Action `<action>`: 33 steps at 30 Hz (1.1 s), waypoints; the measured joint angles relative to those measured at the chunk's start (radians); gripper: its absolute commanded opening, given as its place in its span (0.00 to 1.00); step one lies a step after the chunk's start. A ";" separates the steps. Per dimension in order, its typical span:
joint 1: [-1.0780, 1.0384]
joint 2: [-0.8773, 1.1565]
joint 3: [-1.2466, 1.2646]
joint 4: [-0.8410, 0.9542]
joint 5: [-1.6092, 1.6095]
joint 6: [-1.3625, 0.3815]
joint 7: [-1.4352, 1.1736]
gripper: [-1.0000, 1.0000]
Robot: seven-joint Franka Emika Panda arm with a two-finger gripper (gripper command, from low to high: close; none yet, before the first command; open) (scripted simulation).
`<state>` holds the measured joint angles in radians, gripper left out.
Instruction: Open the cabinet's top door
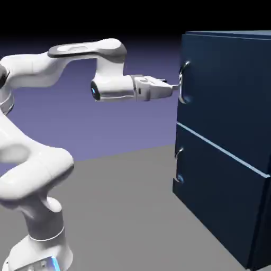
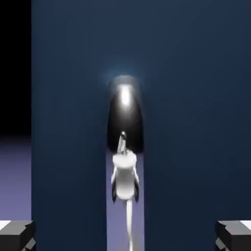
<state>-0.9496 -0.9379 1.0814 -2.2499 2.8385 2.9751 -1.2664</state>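
The navy cabinet [image 1: 263, 222] stands at the exterior view's right. Its top door [image 1: 227, 90] is flush with the front, above a light-blue seam. A curved silvery handle [image 1: 183, 82] sits at the door's near edge. My gripper [image 1: 172, 89] reaches level toward it, open, with its tips just short of the handle. In the hand view the top door [image 2: 196, 122] fills the picture and the handle [image 2: 125, 117] stands dead centre. My gripper [image 2: 125, 236] shows only its two fingertips [image 2: 17, 235], wide apart at the bottom corners, with the handle's lower part seen between them.
The shorter lower panel [image 1: 217, 180] with its own small handle [image 1: 179, 156] lies below the seam. The grey table [image 1: 127, 211] stretches out in front of the cabinet. My arm's elbow [image 1: 32, 164] bulks at the lower left.
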 measured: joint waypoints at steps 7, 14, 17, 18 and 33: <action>-0.036 0.041 0.014 0.018 -0.019 -0.052 -0.005 0.00; 0.218 0.028 -0.179 -0.173 -0.157 -0.157 0.024 0.00; 0.327 0.005 -0.272 -0.255 -0.233 -0.200 0.049 0.00; 0.363 -0.005 -0.304 -0.282 -0.262 -0.214 0.059 0.00; 0.766 -0.291 -0.815 -0.643 -0.864 -0.424 0.299 0.00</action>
<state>-0.1833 -1.2293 0.2664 -2.8928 1.9745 2.5506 -0.9674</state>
